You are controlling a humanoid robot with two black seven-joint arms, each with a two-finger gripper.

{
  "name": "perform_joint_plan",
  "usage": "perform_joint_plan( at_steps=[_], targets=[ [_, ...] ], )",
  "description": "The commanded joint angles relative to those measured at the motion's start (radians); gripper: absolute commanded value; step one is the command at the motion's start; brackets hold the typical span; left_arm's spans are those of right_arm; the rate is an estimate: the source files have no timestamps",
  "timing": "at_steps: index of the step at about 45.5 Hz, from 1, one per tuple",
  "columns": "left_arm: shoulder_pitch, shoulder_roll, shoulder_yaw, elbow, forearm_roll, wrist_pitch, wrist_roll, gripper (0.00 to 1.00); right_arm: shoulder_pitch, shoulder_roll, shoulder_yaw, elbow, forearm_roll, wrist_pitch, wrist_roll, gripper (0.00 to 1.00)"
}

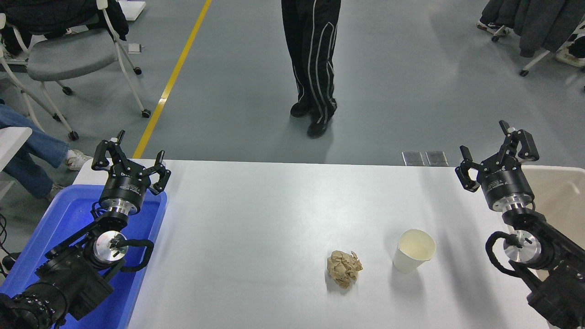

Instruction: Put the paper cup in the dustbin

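Note:
The paper cup [412, 251] stands upright on the white table, right of centre near the front, white with a cream inside. The dustbin [560, 189] is a beige bin at the table's right edge, partly hidden behind my right arm. My right gripper [491, 148] is open and empty, raised at the far right, well behind and to the right of the cup. My left gripper [128, 153] is open and empty, parked at the far left over the blue tray.
A crumpled brown paper ball [343, 268] lies just left of the cup. A bright blue tray [68, 219] sits at the table's left edge under my left arm. A person [313, 64] stands on the floor beyond the far side. Chairs stand at the top left.

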State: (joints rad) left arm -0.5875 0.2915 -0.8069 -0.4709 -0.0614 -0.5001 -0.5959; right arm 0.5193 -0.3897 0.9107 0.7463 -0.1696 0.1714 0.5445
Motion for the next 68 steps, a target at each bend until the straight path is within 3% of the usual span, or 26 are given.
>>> perform_joint_plan(
  at_steps=[1,37,46,53,68],
  targets=[
    [0.000,0.000,0.000,0.000,0.000,0.000,-0.001,1.00,0.002,0.000,0.001,-0.007,-0.001,-0.003,0.000,1.00],
    [0.000,0.000,0.000,0.000,0.000,0.000,-0.001,1.00,-0.008,-0.098,0.013,0.011,0.018,0.076,-0.014,1.00],
    [0.000,0.000,0.000,0.000,0.000,0.000,-0.001,1.00,0.010,-0.213,-0.042,0.119,0.103,0.062,-0.176,1.00],
    [0.000,0.000,0.000,0.000,0.000,0.000,-0.001,1.00,0.031,-0.337,-0.165,0.258,0.107,0.060,-0.186,1.00],
    [0.000,0.000,0.000,0.000,0.000,0.000,-0.001,1.00,0.231,-0.578,-0.430,0.473,0.090,0.022,-0.236,1.00]
  ],
)
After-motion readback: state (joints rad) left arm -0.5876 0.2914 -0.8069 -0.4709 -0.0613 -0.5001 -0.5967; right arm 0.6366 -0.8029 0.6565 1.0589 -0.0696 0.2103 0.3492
